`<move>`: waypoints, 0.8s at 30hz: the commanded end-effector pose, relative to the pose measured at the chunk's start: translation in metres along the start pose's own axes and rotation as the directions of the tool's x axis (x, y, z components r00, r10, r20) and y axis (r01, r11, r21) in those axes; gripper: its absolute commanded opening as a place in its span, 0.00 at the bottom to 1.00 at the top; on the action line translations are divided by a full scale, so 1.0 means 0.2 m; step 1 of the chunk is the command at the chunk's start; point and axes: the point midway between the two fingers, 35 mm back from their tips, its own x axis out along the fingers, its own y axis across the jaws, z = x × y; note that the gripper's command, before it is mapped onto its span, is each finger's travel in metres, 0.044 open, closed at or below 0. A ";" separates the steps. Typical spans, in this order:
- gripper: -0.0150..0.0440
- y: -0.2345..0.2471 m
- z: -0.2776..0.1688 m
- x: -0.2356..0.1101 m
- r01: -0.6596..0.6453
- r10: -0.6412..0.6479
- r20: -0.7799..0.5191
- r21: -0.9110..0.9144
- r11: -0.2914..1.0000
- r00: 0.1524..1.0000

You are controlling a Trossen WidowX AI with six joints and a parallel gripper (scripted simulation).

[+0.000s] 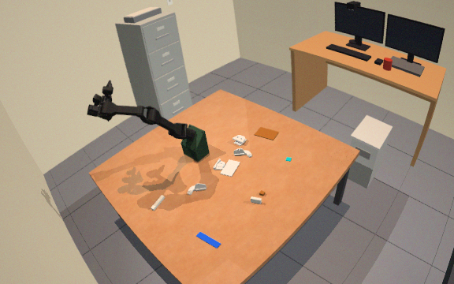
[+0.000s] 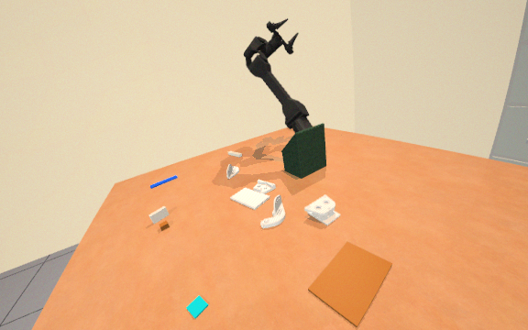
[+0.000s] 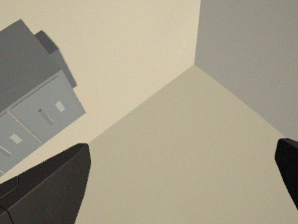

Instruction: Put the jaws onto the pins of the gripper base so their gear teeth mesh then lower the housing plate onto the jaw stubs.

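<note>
1. Nearest the exterior view, a thin, flat cyan square (image 1: 288, 159) (image 2: 197, 307) and a larger, smooth brown rectangle (image 1: 266, 133) (image 2: 350, 283) lie well apart on the mottled orange table (image 1: 298, 138) (image 2: 429, 220).
2. Beyond the rectangle sits a chunky white part (image 1: 240, 140) (image 2: 323, 210) with two round marks on its face and a flange below; it looks like the gripper base.
3. Near it lies one jaw (image 1: 243, 152) (image 2: 273, 214), white, curved and ridged, off the base.
4. To one side, a small orange-brown cube (image 1: 262, 192) (image 2: 164, 225) is near a white block (image 1: 255, 200) (image 2: 159, 214).
5. Farther in, a flat white slab (image 1: 230, 168) (image 2: 250, 198) lies right beside a two-holed white piece (image 1: 219, 165) (image 2: 264, 186); which is the housing plate, I cannot tell.
6. Then come a blue strip (image 1: 208, 240) (image 2: 164, 181), the other jaw (image 1: 197, 188) (image 2: 232, 171), also loose, and a slim white bar (image 1: 158, 203) (image 2: 235, 154).
7. Above the dark green, angular mount (image 1: 195, 143) (image 2: 305, 151), the matte black gripper (image 1: 100, 96) (image 2: 292, 27) (image 3: 185, 152) hangs high, tapered fingers wide apart, holding nothing.
</note>
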 end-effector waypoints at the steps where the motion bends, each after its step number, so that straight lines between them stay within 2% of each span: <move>1: 0.98 0.00 0.00 0.00 0.000 0.000 0.000 0.000 1.000 1.000; 2: 1.00 0.00 0.00 0.00 -0.001 0.001 0.001 0.000 1.000 1.000; 12: 1.00 0.17 0.04 -0.08 -0.115 0.117 0.056 -0.040 0.993 0.992; 24: 1.00 0.42 0.10 -0.28 -0.282 0.296 0.144 -0.109 0.953 0.944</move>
